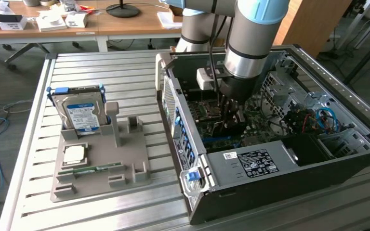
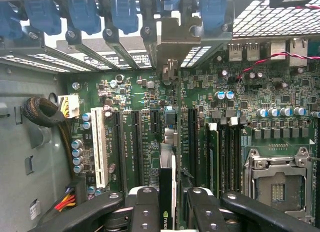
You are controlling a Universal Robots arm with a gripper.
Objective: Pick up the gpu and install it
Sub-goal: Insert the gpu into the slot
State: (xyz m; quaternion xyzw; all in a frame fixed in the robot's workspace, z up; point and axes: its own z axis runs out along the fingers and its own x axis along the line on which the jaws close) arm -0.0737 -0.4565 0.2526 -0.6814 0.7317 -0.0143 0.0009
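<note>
My gripper (image 1: 228, 120) is down inside the open computer case (image 1: 256, 161), above the motherboard (image 2: 130, 91). In the wrist view its two black fingers (image 2: 145, 212) are shut on the gpu (image 2: 166, 219), a thin dark card seen edge-on with a logo on its edge. The card stands upright among the long black expansion slots (image 2: 136, 147), and its pale metal end bracket (image 2: 172, 39) reaches the slotted rear wall of the case. I cannot tell whether the card's edge is seated in a slot. In the exterior view the gpu (image 1: 230, 127) is a dark shape under the wrist.
A grey fixture (image 1: 130, 163) on the slatted table holds a hard drive (image 1: 81, 113) with a blue label, a processor chip (image 1: 74, 154) and a RAM stick (image 1: 98, 169). Inside the case are a white slot (image 2: 100, 147), the processor socket (image 2: 275, 184) and cable bundles (image 2: 45, 111).
</note>
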